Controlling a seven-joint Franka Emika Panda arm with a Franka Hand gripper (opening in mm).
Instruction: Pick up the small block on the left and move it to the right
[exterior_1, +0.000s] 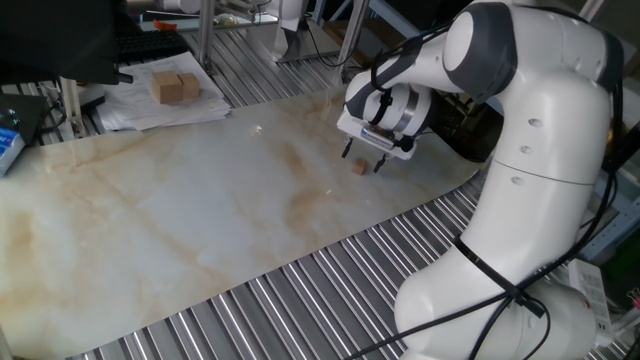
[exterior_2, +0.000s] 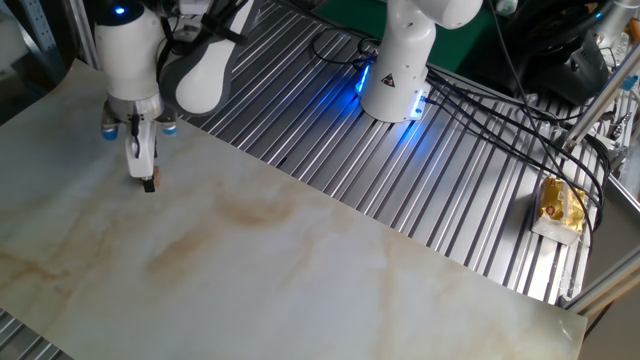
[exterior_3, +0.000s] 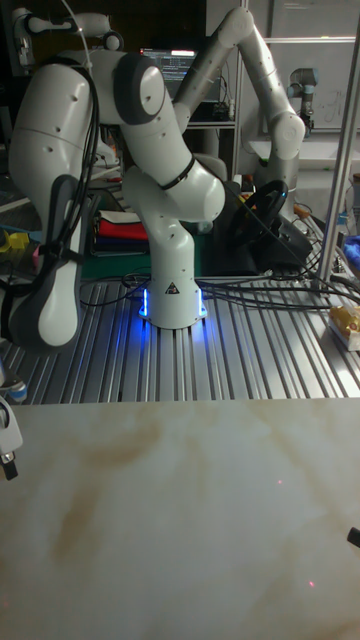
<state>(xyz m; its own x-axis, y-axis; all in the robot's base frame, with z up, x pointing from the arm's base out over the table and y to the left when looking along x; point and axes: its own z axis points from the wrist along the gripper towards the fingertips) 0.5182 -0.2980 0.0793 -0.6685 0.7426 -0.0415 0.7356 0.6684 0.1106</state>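
Note:
The small block (exterior_1: 358, 168), a tiny light-brown cube, rests on the marbled sheet (exterior_1: 200, 210) near its right end. My gripper (exterior_1: 362, 160) hangs just over it, open, with one dark fingertip on either side of the cube and nothing held. In the other fixed view the gripper (exterior_2: 148, 183) points straight down at the sheet's far left corner, and its fingers mostly hide the block. In the tall fixed view only a part of the gripper (exterior_3: 8, 455) shows at the left edge, and the block is out of view.
Two larger tan blocks (exterior_1: 175, 87) sit on papers beyond the sheet's far edge. Ribbed metal tabletop (exterior_1: 330, 290) surrounds the sheet. The arm's base (exterior_2: 395, 75) glows blue behind it. A yellow packet (exterior_2: 560, 205) lies at the right.

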